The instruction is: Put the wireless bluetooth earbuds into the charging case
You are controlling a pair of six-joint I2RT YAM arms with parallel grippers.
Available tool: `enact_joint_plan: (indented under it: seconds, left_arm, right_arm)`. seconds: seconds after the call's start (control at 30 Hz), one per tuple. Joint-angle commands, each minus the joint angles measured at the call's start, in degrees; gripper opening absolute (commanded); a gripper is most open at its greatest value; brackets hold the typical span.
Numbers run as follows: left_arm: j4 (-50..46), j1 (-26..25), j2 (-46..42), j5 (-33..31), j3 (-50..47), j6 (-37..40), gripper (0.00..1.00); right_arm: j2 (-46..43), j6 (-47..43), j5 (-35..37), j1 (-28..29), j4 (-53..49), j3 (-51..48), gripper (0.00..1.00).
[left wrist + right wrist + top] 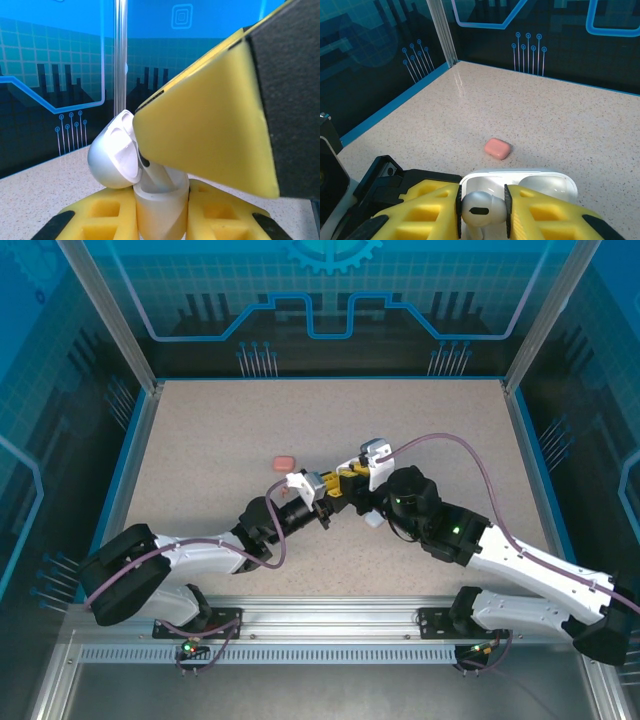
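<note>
Nearest, the right pincer (483,202) is clamped on a white earbud (481,214), touching the near rim of the open white charging case (545,184). The left pincer (329,501) meets it; I cannot tell its grip. A pink case (498,148) lies farther off on the counter (560,115).

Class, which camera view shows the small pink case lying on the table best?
The right wrist view: the pink case lies closed, unobstructed and fairly large there. The top external view shows it as a tiny pink spot.
</note>
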Motion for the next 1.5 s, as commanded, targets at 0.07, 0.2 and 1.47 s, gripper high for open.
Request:
enact_joint_plan:
  seconds: [0.07, 0.2, 1.47]
  left_arm:
    - [3.3, -0.5, 0.4, -0.9, 1.7, -0.8, 0.00]
    - [3.5, -0.5, 0.4, -1.2, 1.7, -0.9, 0.00]
    - [0.7, -0.6, -2.2, 0.1, -1.1, 0.1, 0.00]
  right_arm:
    - [0.1, -0.2, 1.2, 0.9, 2.7, -0.1, 0.28]
    - [0.5, -0.3, 0.9, 0.9, 2.7, 0.2, 0.28]
    - [-3.8, 1.9, -31.2, -21.9, -18.5, 11.2, 1.00]
